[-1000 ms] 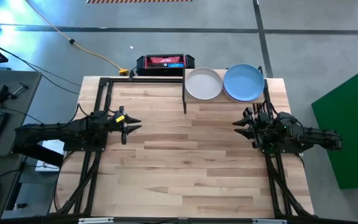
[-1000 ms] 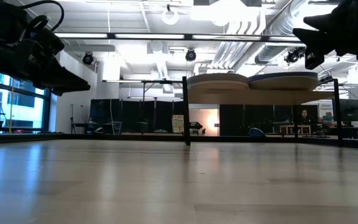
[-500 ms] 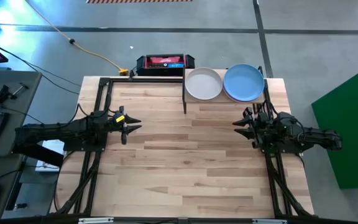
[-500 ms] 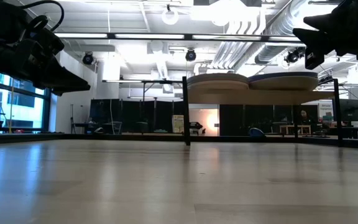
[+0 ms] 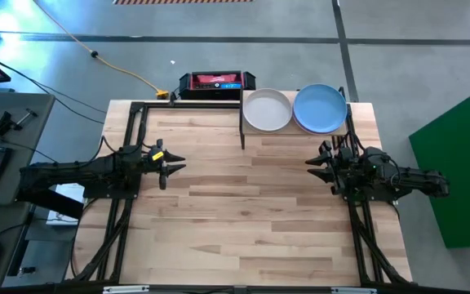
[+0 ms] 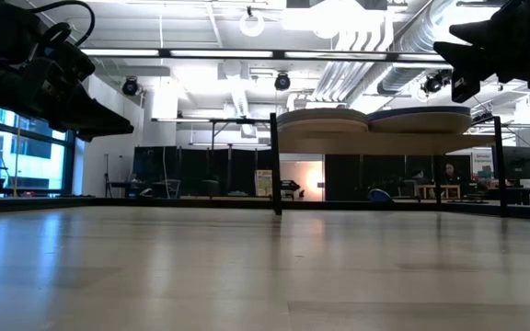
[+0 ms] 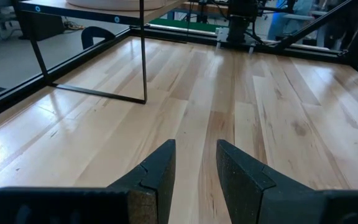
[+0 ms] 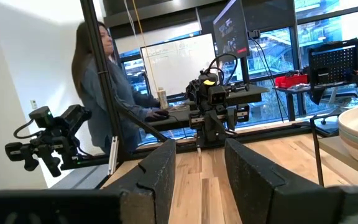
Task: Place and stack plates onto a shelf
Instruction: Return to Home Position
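Observation:
The shelf [image 5: 296, 131] stands at the table's far edge, right of the middle, on thin black legs [image 6: 275, 165]. Two plates lie flat on it side by side: a beige plate [image 5: 267, 110] and a blue plate [image 5: 320, 109]. In the low view each tops a low pile [image 6: 325, 120] [image 6: 421, 118]; the plates under them are hidden. My left gripper [image 5: 175, 163] hovers open over the table's left part, pointing right. My right gripper [image 5: 312, 167] hovers open near the right edge, just short of the shelf, pointing left. Both show open in their wrist views [image 7: 194, 171] [image 8: 199, 171].
A black and red box [image 5: 216, 82] sits beyond the far edge. A black metal frame [image 5: 137, 108] runs along the table's far left corner. A person [image 8: 101, 87] stands past the left side. The wooden tabletop [image 5: 243, 212] lies between the arms.

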Controlling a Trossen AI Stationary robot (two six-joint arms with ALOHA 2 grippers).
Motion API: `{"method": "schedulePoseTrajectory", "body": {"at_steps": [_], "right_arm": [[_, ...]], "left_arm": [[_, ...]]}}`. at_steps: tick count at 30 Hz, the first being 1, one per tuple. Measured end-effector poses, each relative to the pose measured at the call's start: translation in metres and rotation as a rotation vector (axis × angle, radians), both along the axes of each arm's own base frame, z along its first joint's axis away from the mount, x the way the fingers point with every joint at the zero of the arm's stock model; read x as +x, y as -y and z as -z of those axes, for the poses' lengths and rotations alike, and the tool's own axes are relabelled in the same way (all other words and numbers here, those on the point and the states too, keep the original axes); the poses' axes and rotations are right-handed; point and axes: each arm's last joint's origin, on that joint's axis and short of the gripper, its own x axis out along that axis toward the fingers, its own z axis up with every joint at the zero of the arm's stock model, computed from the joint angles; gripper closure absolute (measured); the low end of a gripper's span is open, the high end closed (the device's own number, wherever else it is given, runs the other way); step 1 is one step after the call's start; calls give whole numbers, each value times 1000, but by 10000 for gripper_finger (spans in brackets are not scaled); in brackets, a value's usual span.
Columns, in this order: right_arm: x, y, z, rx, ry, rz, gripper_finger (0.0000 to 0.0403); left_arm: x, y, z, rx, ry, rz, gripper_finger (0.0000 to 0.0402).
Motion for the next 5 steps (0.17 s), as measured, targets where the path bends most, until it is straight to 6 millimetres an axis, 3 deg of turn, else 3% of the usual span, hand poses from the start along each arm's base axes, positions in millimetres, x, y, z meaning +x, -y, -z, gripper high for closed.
{"method": "schedulePoseTrajectory", "body": {"at_steps": [5], "right_arm": [[0,0,0,0,0,0,274]], "left_arm": [[0,0,0,0,0,0,298]]}}
